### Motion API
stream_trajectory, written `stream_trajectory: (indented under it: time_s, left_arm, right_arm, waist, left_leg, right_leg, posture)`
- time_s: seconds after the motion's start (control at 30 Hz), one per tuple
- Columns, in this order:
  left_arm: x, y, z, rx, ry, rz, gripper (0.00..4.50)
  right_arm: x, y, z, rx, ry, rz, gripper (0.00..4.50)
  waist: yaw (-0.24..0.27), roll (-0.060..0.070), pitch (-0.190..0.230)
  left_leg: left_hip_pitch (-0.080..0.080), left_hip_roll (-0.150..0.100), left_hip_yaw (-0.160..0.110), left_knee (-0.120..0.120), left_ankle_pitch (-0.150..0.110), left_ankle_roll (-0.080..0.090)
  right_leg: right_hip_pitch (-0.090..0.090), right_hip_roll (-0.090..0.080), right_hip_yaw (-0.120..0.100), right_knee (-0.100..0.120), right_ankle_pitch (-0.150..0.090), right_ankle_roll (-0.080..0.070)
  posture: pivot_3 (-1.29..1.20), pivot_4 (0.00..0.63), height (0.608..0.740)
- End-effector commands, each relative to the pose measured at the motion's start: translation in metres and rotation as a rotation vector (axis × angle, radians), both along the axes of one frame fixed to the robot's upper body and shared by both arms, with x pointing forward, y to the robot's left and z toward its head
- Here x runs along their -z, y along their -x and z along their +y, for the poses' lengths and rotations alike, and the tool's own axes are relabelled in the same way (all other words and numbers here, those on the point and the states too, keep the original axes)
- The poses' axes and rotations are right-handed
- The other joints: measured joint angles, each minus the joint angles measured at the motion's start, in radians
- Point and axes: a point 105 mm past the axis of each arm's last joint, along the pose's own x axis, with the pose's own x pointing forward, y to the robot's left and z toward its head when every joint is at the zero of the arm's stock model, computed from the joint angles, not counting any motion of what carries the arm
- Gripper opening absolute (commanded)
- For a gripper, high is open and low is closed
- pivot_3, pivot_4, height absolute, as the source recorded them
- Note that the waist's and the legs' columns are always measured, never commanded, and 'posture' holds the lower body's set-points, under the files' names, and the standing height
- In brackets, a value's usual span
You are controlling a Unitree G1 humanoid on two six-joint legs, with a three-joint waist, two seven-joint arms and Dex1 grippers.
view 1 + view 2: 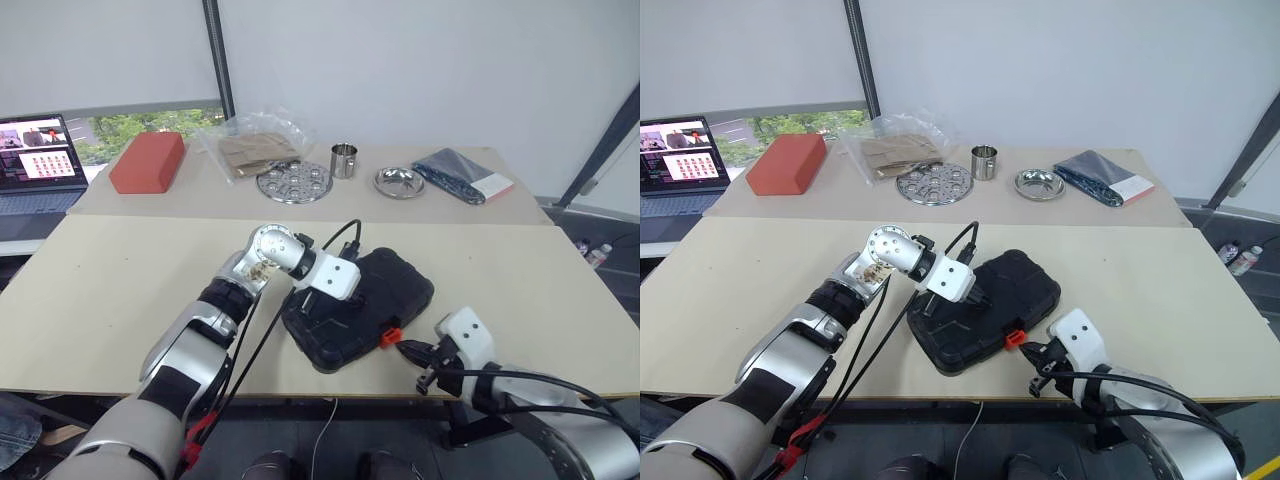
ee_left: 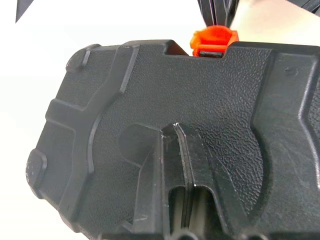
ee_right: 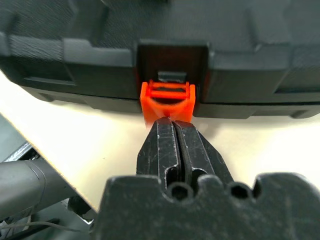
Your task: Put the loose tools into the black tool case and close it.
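Right wrist view has the black tool case (image 3: 165, 45) lying closed near the tabletop's (image 1: 120, 290) front edge, its orange latch (image 3: 167, 100) touched by the right tool's (image 3: 175, 127) pinched-together, empty tips (the left tool (image 2: 175, 137), likewise shut and empty, presses on the lid).

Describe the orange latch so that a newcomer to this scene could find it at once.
On the near table lies the closed black tool case. At the middle of its front edge sits the orange latch, the case's only bright part, with the shut right gripper against it.
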Motion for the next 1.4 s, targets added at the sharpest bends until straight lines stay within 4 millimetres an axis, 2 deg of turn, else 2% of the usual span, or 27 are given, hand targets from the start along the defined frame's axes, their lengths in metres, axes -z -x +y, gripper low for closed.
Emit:
stream_trajectory:
  time_s: [0.03, 0.13, 0.23, 0.47, 0.6, 0.83, 1.0, 1.4]
  left_arm:
    - [0.049, 0.006, 0.019, -0.036, -0.199, 0.105, 0.0]
    - [0.049, 0.008, 0.016, -0.025, -0.195, 0.103, 0.0]
    - [0.05, 0.01, 0.015, -0.01, -0.198, 0.103, 0.0]
    - [0.066, 0.02, 0.022, 0.068, -0.278, 0.056, 0.0]
    - [0.071, 0.022, 0.023, 0.082, -0.291, 0.049, 0.0]
    - [0.074, 0.022, 0.025, 0.07, -0.292, 0.059, 0.0]
    - [0.075, 0.022, 0.029, 0.062, -0.298, 0.066, 0.0]
    - [0.076, 0.02, 0.04, 0.006, -0.28, 0.091, 0.0]
  right_arm:
    - [0.0, -0.009, 0.006, -0.012, 0.017, -0.03, 0.03]
    - [0.007, -0.012, 0.007, -0.013, 0.017, -0.021, 0.03]
    - [0.004, -0.017, 0.009, -0.007, 0.002, -0.053, 0.03]
    - [-0.041, -0.013, 0.02, -0.092, -0.055, -0.165, 0.03]
    - [-0.054, -0.014, 0.02, -0.136, -0.02, -0.181, 0.03]
    - [-0.052, -0.021, 0.025, -0.172, 0.019, -0.187, 0.03]
    - [-0.071, -0.025, 0.029, -0.187, 0.003, -0.234, 0.03]
    - [-0.073, -0.021, 0.034, -0.227, 0.007, -0.243, 0.03]
  waist:
    - [0.0, 0.0, 0.0]
    - [0.002, 0.0, 0.0]
    - [0.002, 0.0, 0.0]
    - [-0.002, 0.001, 0.0]
    - [-0.003, 0.001, 0.0]
    - [-0.006, 0.001, 0.001]
    - [-0.012, 0.001, 0.001]
    - [-0.026, 0.001, 0.001]
  left_leg:
    - [0.0, 0.0, 0.0, 0.0, 0.0, 0.0]
    - [0.0, 0.0, 0.0, 0.0, 0.0, 0.001]
    - [0.0, 0.0, 0.0, 0.0, 0.0, 0.001]
    - [0.0, 0.0, 0.0, 0.0, 0.0, 0.0]
    - [-0.001, 0.0, 0.0, -0.001, 0.0, 0.001]
    - [-0.001, 0.0, 0.0, -0.001, 0.0, 0.0]
    - [0.0, 0.0, 0.001, -0.001, 0.001, -0.001]
    - [0.0, 0.001, 0.001, -0.002, 0.001, -0.002]
  right_leg:
    - [0.0, 0.0, 0.0, 0.0, 0.0, 0.0]
    - [0.0, 0.0, 0.0, 0.0, 0.0, 0.001]
    - [0.0, -0.001, 0.0, 0.0, 0.001, 0.001]
    - [0.0, -0.001, 0.0, 0.0, 0.001, 0.001]
    - [-0.001, -0.001, 0.0, 0.0, 0.001, 0.0]
    - [-0.002, -0.001, -0.001, 0.0, 0.001, 0.0]
    - [-0.002, -0.002, -0.001, 0.0, 0.002, 0.0]
    - [-0.003, -0.002, -0.001, 0.0, 0.003, 0.0]
  posture:
    - [0.0, 0.15, 0.734]
    - [0.0, 0.15, 0.734]
    - [0.0, 0.15, 0.734]
    - [0.0, 0.15, 0.734]
    - [0.0, 0.15, 0.734]
    - [0.0, 0.15, 0.734]
    - [0.0, 0.15, 0.734]
    - [0.0, 0.15, 0.734]
